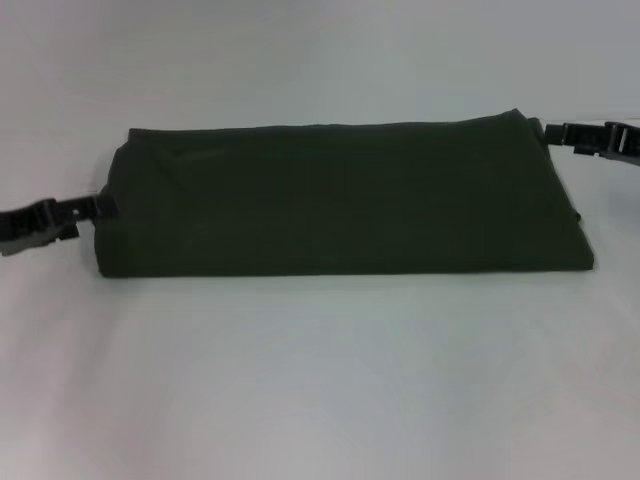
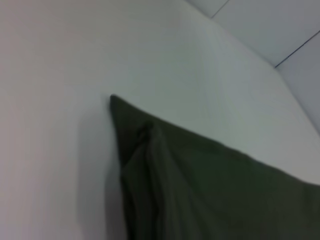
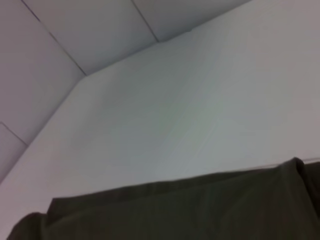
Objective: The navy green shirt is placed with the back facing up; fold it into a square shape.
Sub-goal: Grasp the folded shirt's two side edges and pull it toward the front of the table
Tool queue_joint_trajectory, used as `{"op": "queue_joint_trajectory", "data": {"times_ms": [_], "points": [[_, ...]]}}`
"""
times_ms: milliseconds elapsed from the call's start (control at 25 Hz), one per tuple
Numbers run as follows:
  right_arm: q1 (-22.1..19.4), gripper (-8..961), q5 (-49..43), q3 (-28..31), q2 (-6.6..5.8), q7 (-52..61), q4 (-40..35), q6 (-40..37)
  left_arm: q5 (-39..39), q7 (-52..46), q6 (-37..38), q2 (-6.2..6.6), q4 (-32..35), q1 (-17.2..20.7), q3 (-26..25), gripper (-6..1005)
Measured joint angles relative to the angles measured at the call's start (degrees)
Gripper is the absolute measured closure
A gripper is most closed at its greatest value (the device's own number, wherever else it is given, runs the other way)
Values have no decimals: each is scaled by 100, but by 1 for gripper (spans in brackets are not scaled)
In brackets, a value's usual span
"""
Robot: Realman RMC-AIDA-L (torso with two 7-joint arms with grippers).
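Observation:
The navy green shirt lies folded into a wide flat band across the middle of the white table, plain side up. My left gripper is at the band's left end, open above the cloth edge. My right gripper is at the band's far right corner. In the left wrist view a corner of the shirt shows layered folds. The right wrist view shows a long folded edge of the shirt from close by. No lettering is visible.
White table surface surrounds the shirt on all sides, with a broad bare stretch in front of it. Table edges and wall seams show in the wrist views beyond the cloth.

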Motion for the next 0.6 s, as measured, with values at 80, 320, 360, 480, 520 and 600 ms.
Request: {"op": "queue_joint_trajectory", "data": {"times_ms": [80,320,360,480,520,600], "points": [[8,235,-77,-5,7,-4,0,-4,16,49,-174,-68,-20,19,79,115],[1,236,-123,-9,33,-9,4,-14,67,42,-610,-156,-135,37,203,115],[1,236,-123,-9,36,-17,6,-15,67,47,-638,-164,-154,34,208,115],[-1,236,-126,-9,39,-55,49,-10,67,83,-700,-188,-162,14,209,115],[-5,236,-126,-9,36,-57,82,4,67,104,-719,-206,-164,6,210,115],[-15,236,-127,-9,22,-60,124,34,67,158,-747,-243,-167,-12,212,114]]}}
